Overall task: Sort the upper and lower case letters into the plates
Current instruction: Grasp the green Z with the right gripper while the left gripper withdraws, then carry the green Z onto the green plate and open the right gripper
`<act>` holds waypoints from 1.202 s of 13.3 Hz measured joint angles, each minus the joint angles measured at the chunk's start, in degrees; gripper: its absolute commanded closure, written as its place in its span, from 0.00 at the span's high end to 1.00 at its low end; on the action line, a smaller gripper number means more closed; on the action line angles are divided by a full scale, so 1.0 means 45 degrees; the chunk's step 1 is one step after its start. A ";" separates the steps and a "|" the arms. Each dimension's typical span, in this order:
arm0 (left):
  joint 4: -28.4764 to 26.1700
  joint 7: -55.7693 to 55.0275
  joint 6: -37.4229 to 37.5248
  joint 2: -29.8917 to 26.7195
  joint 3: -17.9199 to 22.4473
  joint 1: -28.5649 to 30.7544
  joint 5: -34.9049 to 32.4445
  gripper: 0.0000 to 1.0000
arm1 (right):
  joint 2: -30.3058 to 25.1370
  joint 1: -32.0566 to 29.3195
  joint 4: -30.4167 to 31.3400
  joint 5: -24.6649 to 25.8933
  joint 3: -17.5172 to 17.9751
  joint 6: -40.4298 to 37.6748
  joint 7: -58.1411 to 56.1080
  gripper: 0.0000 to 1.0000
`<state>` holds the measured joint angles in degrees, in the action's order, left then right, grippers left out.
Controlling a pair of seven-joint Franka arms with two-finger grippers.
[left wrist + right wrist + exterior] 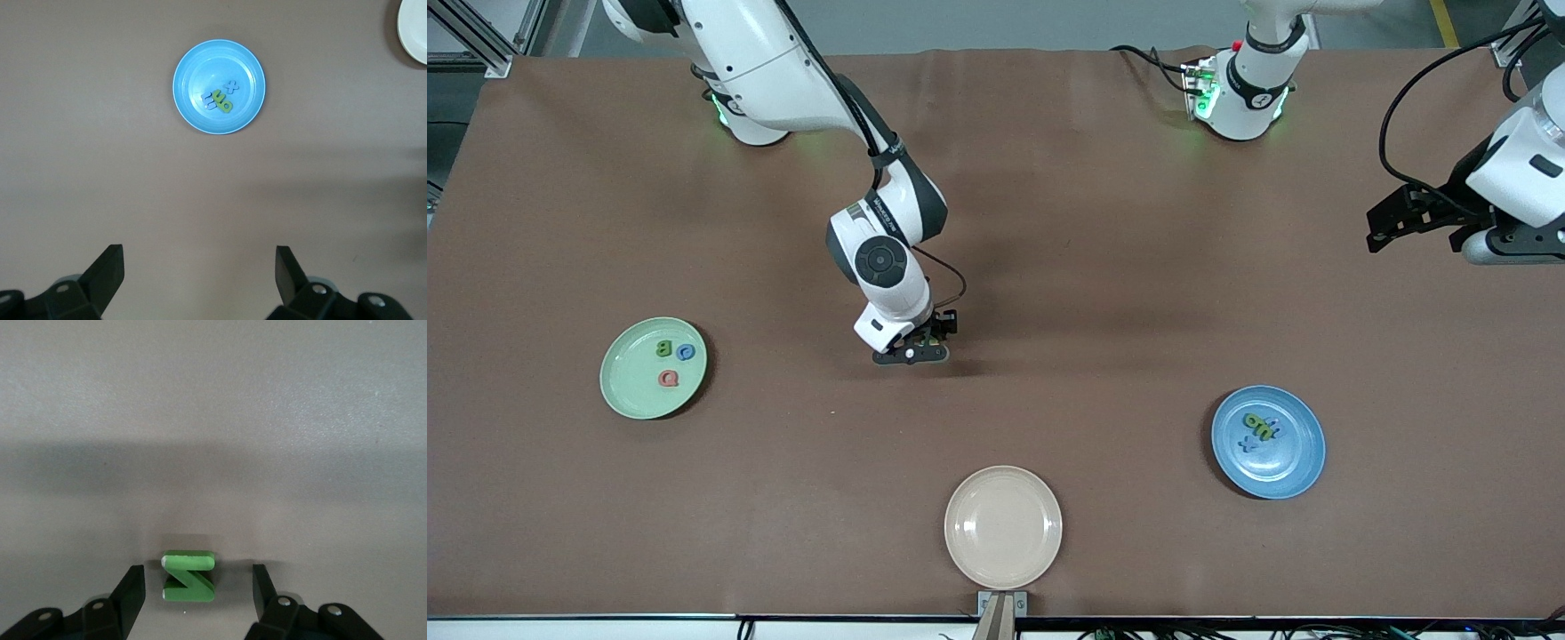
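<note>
At mid-table, the right gripper (198, 587) straddled a green Z (189, 576), fingers spread, not touching; left gripper (200, 280) waited spread above the blue plate (183, 100); mint plate (624, 384) toward the right arm's end

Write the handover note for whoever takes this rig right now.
Right gripper: low over mid-table, fingers either side of a green Z, gaps showing, not gripped yet.
Left gripper: open, empty, waiting in the air at the left arm's end.
Green plate, right arm's end: three letters in it.
Blue plate, left arm's end: a small pile of letters.
Beige plate, nearest the front camera: no letters.
Still to do: grip the Z and put it in its plate.
</note>
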<state>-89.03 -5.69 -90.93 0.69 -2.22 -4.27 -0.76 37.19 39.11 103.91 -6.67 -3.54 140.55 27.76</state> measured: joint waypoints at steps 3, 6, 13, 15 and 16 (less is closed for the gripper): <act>0.0008 0.0000 0.0005 0.0000 0.0008 0.0006 0.0007 1.00 | 0.0098 0.0000 -0.0072 -0.0003 0.0009 0.0007 -0.0001 0.68; 0.0065 0.0000 0.0005 0.0001 0.0012 0.0012 0.0008 1.00 | 0.0195 0.0001 -0.0184 -0.0005 0.0021 0.0006 -0.0002 0.58; 0.0327 0.0000 0.0005 -0.0001 0.0016 0.0122 0.0069 1.00 | 0.0200 0.0013 -0.0333 -0.0006 0.0021 -0.0054 -0.0008 0.19; 0.0342 0.0000 0.0004 -0.0002 0.0017 0.0123 0.0070 1.00 | 0.0203 0.0071 -0.0342 -0.0006 0.0032 -0.0055 -0.0009 0.14; 0.0344 0.0000 0.0004 -0.0001 0.0018 0.0124 0.0070 1.00 | 0.0203 0.0123 -0.0350 -0.0006 0.0034 -0.0056 -0.0009 0.14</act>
<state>-87.48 -5.69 -90.92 0.68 -2.14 -3.72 -0.45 38.10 39.66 102.34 -6.70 -3.39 140.30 27.72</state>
